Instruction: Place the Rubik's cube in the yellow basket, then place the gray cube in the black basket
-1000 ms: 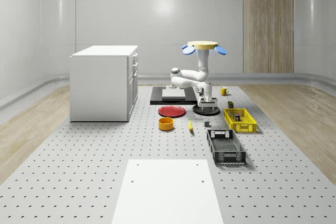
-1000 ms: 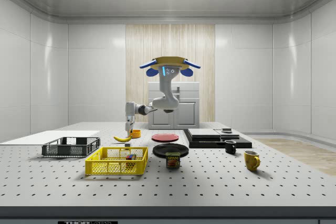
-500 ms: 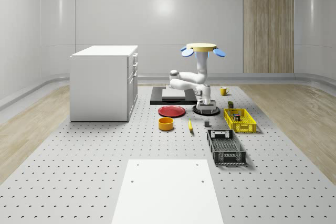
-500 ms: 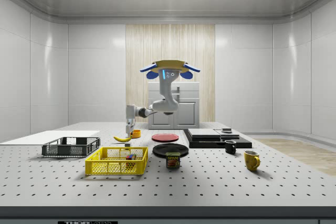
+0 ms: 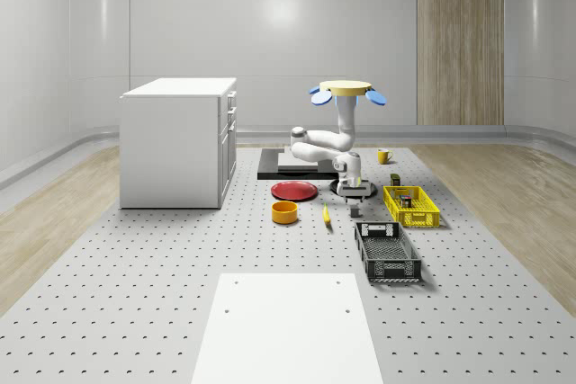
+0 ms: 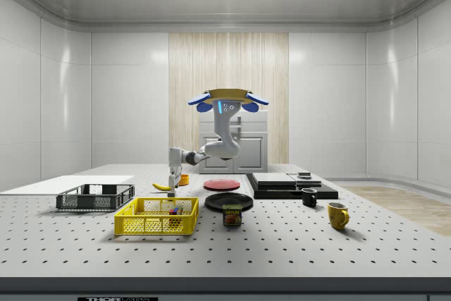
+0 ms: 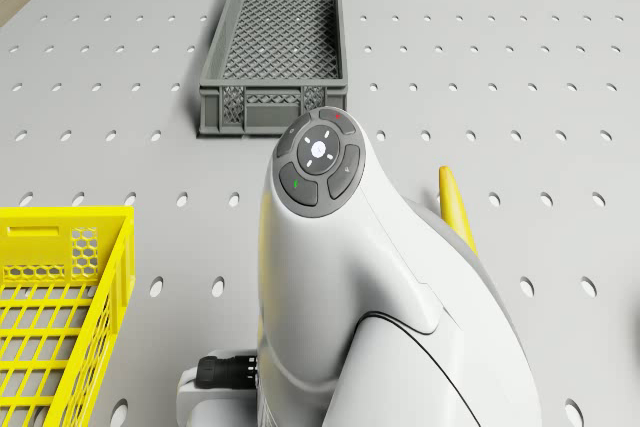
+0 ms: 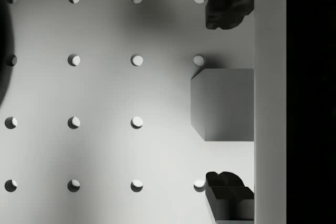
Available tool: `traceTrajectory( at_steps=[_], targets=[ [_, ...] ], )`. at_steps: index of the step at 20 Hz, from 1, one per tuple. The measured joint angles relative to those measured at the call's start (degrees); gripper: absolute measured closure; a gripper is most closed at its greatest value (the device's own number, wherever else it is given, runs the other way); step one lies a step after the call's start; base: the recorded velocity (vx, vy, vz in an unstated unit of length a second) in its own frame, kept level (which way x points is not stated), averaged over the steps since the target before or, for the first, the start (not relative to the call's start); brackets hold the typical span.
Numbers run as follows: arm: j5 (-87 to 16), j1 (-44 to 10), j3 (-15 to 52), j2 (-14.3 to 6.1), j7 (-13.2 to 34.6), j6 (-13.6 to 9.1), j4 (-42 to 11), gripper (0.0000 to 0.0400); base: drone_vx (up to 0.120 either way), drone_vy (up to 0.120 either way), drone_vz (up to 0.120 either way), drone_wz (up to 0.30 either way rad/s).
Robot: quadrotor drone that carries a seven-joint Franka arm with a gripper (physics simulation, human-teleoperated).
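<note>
Rubik's cube (image 6: pixel 173 211) lies in the yellow basket (image 6: pixel 156 217). Drone (image 5: pixel 348 90) hovers above the table (image 5: pixel 135 294); the pincer (image 8: pixel 229 99) straddles the gray cube (image 8: pixel 222 104), spread wide, nothing gripped. Black basket (image 5: pixel 387 251) still awaits it.

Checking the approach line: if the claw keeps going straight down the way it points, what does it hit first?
Most likely the gray cube: in the wrist view it sits on the table between the open fingers. The claw hangs below the hovering drone, pointing down. How far above the cube it is stays unclear.
</note>
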Motion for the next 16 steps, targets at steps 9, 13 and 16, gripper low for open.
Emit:
traceTrajectory(
  at_steps=[9,13,16],
  targets=[
    [-0.5,-3.37,-0.73,0.21,0.14,0.74,3.34,0.0,0.0,0.0,0.0,0.0],
    [-2.06,-4.04,-2.5,0.23,0.2,1.59,4.13,0.0,0.0,0.0,0.0,0.0],
    [-2.9,-4.37,-3.45,0.26,0.23,2.03,4.53,0.0,0.0,0.0,0.0,0.0]
  ],
)
